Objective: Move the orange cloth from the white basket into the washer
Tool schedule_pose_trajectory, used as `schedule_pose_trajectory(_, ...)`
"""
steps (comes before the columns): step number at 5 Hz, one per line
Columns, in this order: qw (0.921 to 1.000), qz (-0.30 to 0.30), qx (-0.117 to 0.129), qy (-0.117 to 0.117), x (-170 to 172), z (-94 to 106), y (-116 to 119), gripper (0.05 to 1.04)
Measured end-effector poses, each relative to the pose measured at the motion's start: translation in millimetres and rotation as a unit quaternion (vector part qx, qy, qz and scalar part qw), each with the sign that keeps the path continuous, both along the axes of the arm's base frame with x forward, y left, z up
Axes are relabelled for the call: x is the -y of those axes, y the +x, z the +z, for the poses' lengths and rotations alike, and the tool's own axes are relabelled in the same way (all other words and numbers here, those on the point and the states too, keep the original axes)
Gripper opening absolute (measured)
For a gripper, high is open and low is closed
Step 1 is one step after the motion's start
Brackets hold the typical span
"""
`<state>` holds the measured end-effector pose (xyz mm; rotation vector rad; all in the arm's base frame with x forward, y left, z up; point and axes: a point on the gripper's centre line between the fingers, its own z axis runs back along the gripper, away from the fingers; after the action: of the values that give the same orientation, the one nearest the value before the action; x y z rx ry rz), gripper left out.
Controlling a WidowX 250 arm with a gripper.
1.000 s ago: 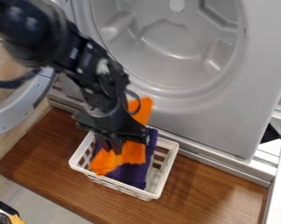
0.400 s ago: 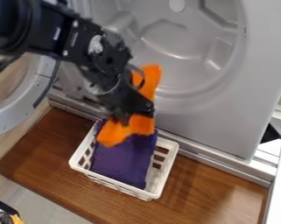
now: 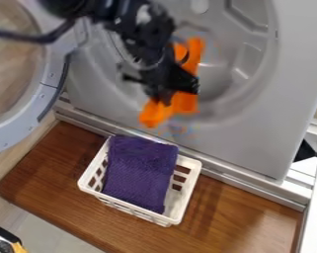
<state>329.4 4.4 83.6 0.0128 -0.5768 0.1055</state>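
High over the basket, in front of the lower part of the washer opening, is the black gripper [image 3: 166, 96], shut on the orange cloth [image 3: 185, 102]. One part of the cloth hangs below the gripper and another sticks up behind it. The grey washer [image 3: 246, 133] has its round drum opening facing the camera. The white basket [image 3: 185, 200] stands on the brown wooden board below, apart from the cloth.
A purple cloth [image 3: 139, 173] lies in the basket. The washer's round door [image 3: 45, 101] stands open at the left. A white rail [image 3: 314, 197] runs along the right edge, and a black and yellow object [image 3: 4, 241] is at the bottom left corner.
The gripper has risen up and to the right with the orange cloth, out of the basket to the front of the washer opening. The purple cloth is now uncovered.
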Motion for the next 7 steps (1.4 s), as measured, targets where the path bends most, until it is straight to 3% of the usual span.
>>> schedule_pose_trajectory(1, 0.9998, 0.0, 0.013, 0.012, 0, 1.9, 38, 0.082)
schedule_pose_trajectory(2, 0.9998, -0.002, 0.003, 0.018, -1, -5.0, 65, 0.082)
schedule_pose_trajectory(3, 0.9997, -0.007, -0.02, 0.012, 2, -18.0, 77, 0.103)
schedule_pose_trajectory(4, 0.9995, -0.005, -0.028, 0.009, 3, -20.2, 75, 0.28)
schedule_pose_trajectory(6, 0.9988, -0.006, -0.049, 0.003, 4, -33.4, 62, 0.881)
schedule_pose_trajectory(7, 0.9994, -0.002, -0.035, 0.005, 3, -22.8, 59, 1.007)
